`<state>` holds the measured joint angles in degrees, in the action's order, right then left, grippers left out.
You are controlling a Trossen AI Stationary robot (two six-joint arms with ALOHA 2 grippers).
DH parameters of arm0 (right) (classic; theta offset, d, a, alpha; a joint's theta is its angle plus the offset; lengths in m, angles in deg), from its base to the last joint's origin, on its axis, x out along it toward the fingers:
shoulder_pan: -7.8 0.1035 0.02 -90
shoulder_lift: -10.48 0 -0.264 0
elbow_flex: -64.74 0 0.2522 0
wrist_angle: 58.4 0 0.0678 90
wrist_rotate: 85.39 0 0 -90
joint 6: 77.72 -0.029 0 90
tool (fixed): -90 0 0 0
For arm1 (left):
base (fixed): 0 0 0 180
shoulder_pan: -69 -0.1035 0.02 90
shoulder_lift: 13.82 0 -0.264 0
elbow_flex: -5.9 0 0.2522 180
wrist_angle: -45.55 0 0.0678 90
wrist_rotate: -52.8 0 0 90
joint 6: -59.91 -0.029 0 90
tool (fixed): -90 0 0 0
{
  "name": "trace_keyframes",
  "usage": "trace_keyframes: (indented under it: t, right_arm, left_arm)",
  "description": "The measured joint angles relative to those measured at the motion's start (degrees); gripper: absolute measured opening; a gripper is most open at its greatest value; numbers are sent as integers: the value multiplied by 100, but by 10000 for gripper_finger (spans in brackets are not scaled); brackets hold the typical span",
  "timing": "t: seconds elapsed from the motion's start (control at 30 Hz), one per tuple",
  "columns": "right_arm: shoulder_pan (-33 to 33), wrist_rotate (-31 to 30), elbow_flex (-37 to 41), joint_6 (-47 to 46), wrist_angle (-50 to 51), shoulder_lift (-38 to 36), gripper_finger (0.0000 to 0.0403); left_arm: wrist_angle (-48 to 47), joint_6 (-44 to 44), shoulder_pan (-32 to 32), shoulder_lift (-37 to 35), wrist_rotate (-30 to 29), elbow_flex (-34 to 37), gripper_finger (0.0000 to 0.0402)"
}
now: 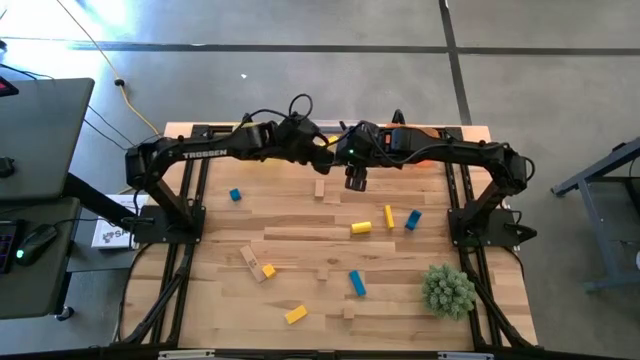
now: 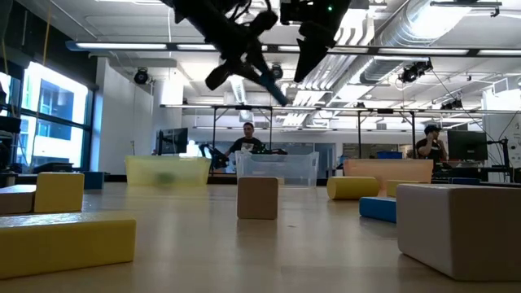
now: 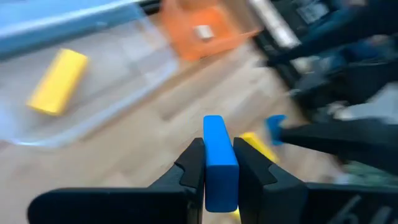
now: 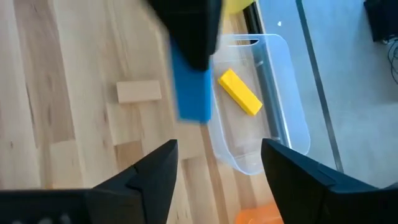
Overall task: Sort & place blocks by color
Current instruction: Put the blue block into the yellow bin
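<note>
My left gripper [image 3: 221,163] is shut on a blue bar [image 3: 217,146], high over the far middle of the table beside the clear bin [image 4: 267,99]. In the low view the blue bar [image 2: 274,88] shows well above the table. The clear bin holds one yellow block [image 4: 239,92]. The orange bin [image 3: 205,31] holds a plain wood block [image 3: 202,32]. My right gripper [image 4: 221,180] is open and empty, hovering just right of the left one [image 1: 355,180]. Several blue [image 1: 357,283], yellow [image 1: 361,228] and wood [image 1: 248,258] blocks lie flat on the table. My left gripper pinches the blue bar between its two fingers, on the bar's long side faces [image 3: 214,174]. The bar lies along the fingers and its free end [image 3: 213,124] sticks out past their tips. It is lifted clear of the table.
A spiky green plant ball [image 1: 447,289] sits near the table's right near corner. A wood block [image 4: 138,91] lies on the table below the grippers. The bins stand along the far edge, a yellow one [image 2: 167,169] at left. People show in the room beyond.
</note>
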<state>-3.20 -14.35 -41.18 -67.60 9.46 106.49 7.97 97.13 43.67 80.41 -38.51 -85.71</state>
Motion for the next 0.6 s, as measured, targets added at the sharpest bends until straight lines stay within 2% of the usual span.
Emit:
trace_keyframes:
  t: [0.2,0.6]
  right_arm:
    - [-25,28,0,-355,-32,-1,221]
    - [-421,369,8,-1657,-7,-1,222]
  left_arm:
    - [-686,-764,-408,-10,-155,-1,33]
    - [-1753,-2253,-1463,-14,-490,-1,35]
